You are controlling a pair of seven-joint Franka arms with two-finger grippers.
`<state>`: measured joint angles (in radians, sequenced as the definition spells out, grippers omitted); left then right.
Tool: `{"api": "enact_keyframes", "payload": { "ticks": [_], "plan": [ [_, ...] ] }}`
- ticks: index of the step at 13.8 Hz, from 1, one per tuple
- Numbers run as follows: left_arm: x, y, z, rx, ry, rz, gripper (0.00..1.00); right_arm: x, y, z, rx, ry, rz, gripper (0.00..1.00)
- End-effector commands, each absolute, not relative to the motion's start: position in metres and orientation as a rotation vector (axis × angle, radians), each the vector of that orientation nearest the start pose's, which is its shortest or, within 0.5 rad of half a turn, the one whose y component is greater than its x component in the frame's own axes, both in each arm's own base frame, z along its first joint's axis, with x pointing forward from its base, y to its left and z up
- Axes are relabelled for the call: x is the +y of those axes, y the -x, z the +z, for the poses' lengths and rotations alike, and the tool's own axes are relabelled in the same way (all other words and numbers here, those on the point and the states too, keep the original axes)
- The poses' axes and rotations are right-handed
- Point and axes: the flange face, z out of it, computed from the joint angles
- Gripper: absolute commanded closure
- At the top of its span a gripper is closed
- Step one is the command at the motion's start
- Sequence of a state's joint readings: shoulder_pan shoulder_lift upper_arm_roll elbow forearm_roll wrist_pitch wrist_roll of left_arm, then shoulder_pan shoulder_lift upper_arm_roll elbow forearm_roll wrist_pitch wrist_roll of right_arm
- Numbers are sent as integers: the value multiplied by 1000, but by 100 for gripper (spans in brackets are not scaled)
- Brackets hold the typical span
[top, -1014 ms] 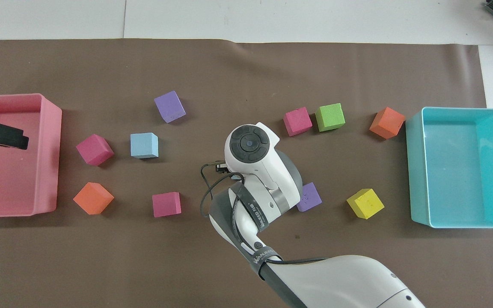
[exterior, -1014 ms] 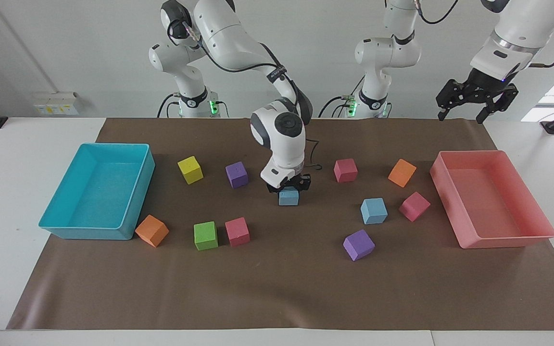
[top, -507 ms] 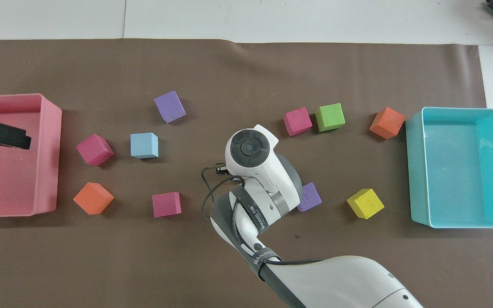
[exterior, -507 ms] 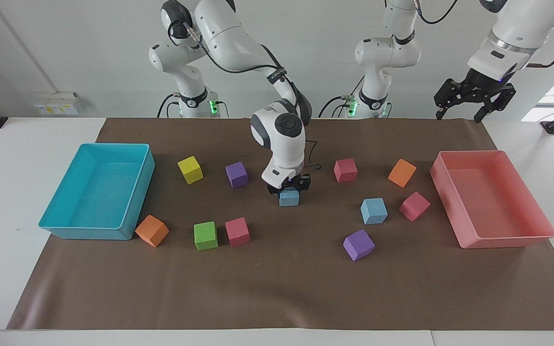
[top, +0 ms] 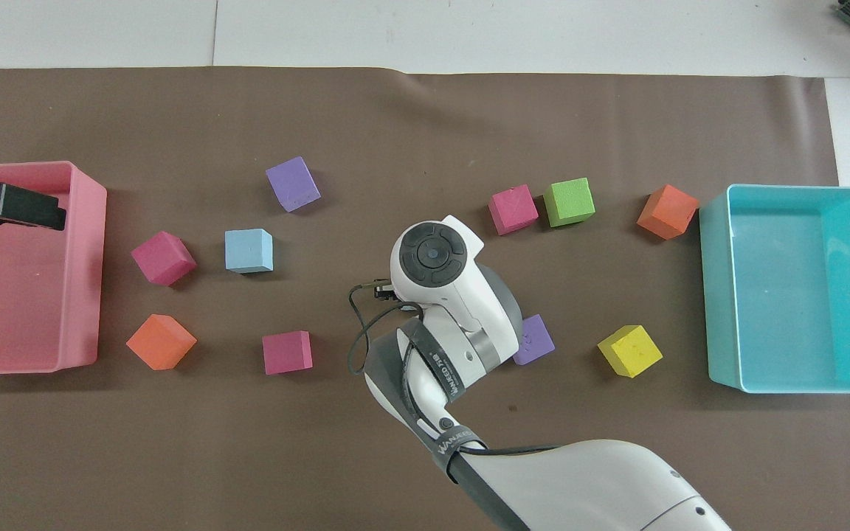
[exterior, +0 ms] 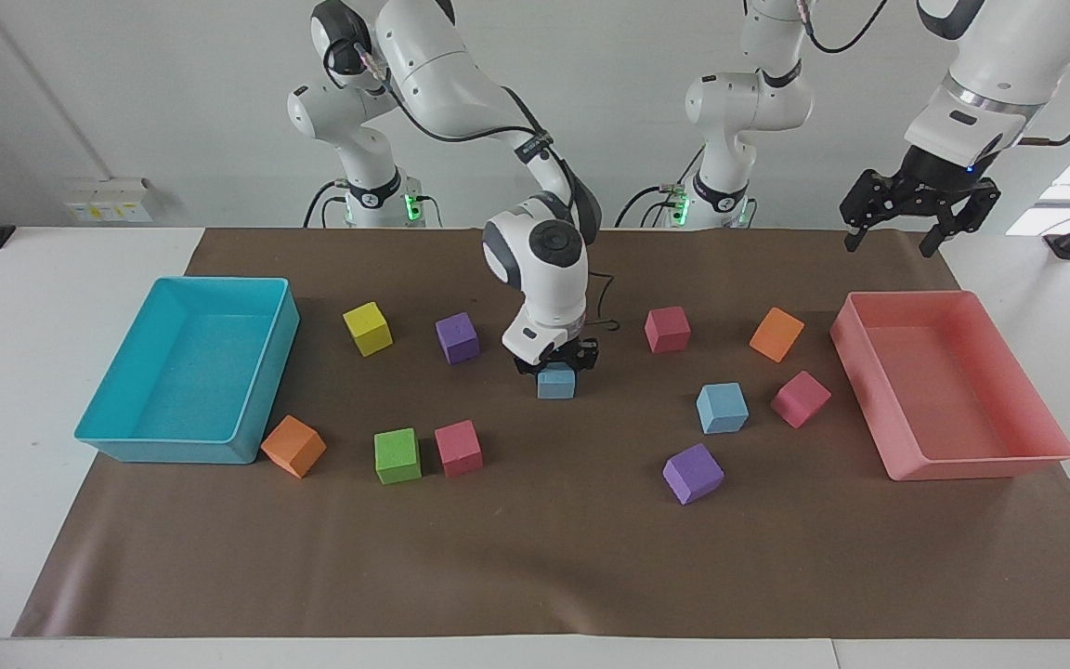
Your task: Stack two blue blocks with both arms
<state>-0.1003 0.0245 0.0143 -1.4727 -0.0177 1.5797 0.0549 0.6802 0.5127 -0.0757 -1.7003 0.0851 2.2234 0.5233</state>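
Blue blocks: you have 2 on the brown mat (exterior: 535, 557). One blue block (exterior: 555, 382) sits mid-table under the right gripper (exterior: 555, 360), whose fingers straddle its top; whether they grip or have let go, you cannot tell, since the wrist hides it from overhead. The second blue block (exterior: 722, 407) lies toward the left arm's end, beside a magenta cube (exterior: 801, 399). Your left gripper (exterior: 914, 209) hangs spread wide over the pink tray (exterior: 981, 465).
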Motion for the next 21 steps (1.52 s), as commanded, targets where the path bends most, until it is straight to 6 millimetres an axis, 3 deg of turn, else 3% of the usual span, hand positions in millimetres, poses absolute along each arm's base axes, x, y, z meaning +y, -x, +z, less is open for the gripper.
{"api": "enact_keyframes", "payload": {
  "ticks": [1, 4, 7, 9, 12, 15, 17, 21],
  "plan": [
    [-55, -581, 637, 169, 3167, -147, 0, 383, -550, 304, -34, 3101, -20, 0],
    [-58, -605, 611, 149, 3165, -180, 0, 375, -557, 332, -20, 3082, -70, 0],
    [-61, -620, 581, 140, 3163, -185, 0, 340, -575, 374, 58, 3053, -128, 0],
    [-83, -621, 550, 127, 3167, -203, 0, 309, -582, 411, 86, 3043, -130, 0],
    [-107, -615, 493, 65, 3176, -198, 0, 248, -586, 463, 101, 3048, -100, 0],
    [-122, -607, 433, 32, 3180, -188, 0, 191, -590, 487, 113, 3066, -56, 0],
    [-125, -602, 409, 31, 3181, -210, 0, 149, -589, 508, 135, 3075, -45, 0],
    [-153, -594, 364, 82, 3183, -232, 0, 64, -571, 557, 187, 3073, -2, 0]
  ]
}}
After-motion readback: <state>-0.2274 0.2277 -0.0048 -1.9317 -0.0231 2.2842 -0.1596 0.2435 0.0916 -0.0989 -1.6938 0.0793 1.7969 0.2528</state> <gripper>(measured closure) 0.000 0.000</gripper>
